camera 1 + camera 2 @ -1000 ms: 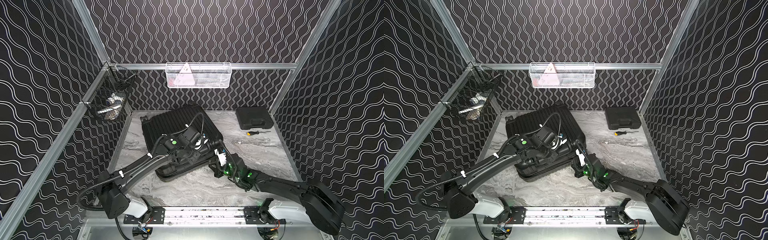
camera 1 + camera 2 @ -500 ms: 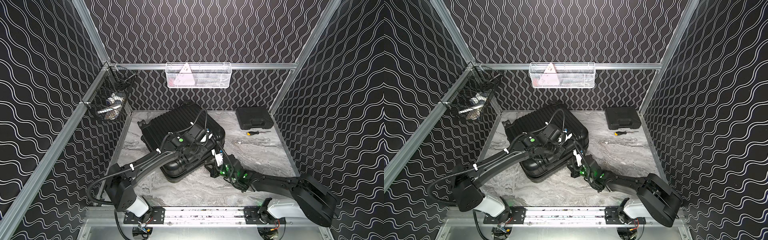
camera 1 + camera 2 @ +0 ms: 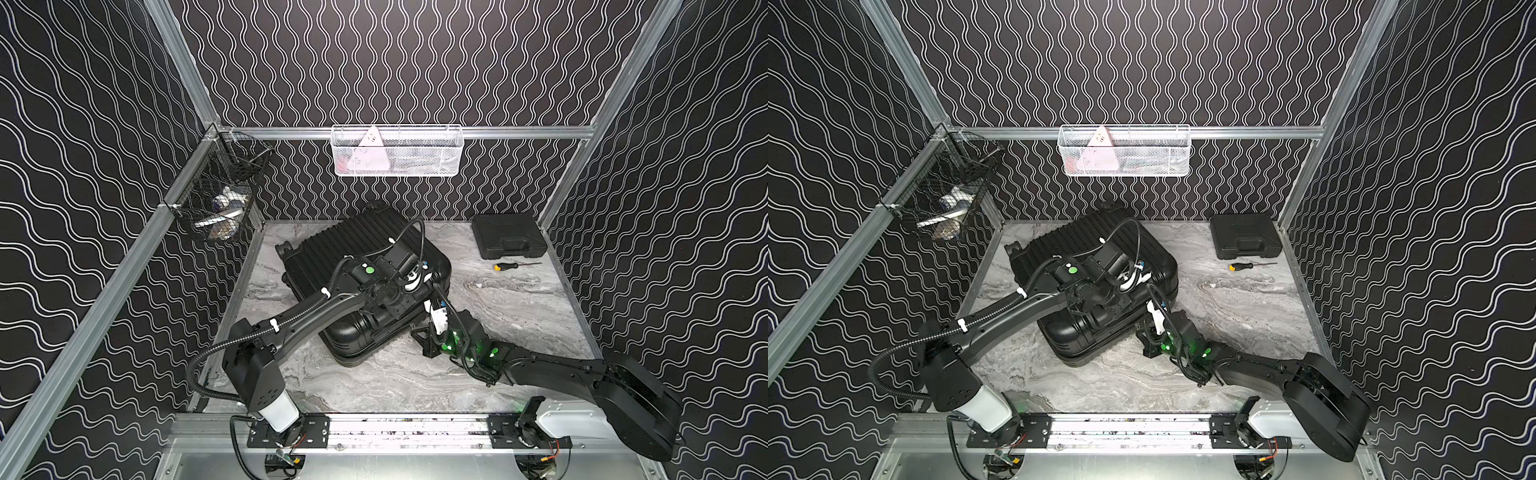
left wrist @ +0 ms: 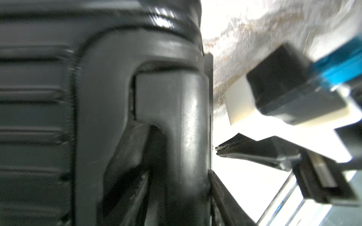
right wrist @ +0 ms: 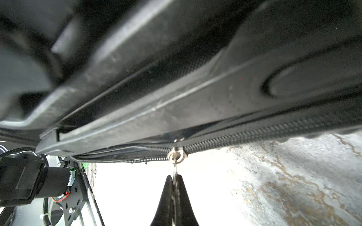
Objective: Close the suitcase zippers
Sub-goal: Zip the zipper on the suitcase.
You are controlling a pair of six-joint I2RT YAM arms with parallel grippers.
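Right gripper (image 5: 175,183) is pinched tight on the zipper (image 5: 254,133) pull (image 5: 175,170) at the near edge of the suitcase (image 3: 332,249), which lies flat on the table (image 3: 519,324). Teeth mesh on one side of the slider (image 5: 176,154) and gape on the other. Best to drag low along the seam toward the gape — no upward tug — while the left gripper (image 3: 409,282), its spread unclear, steadies the lid.

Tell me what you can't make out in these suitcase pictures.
- Left hand: its own wrist covers the jaws in both top views; left wrist view blurred.
- Zipper track on the far side of the suitcase: hidden by its shell in both top views.
- Black wire basket contents: too small in both top views.
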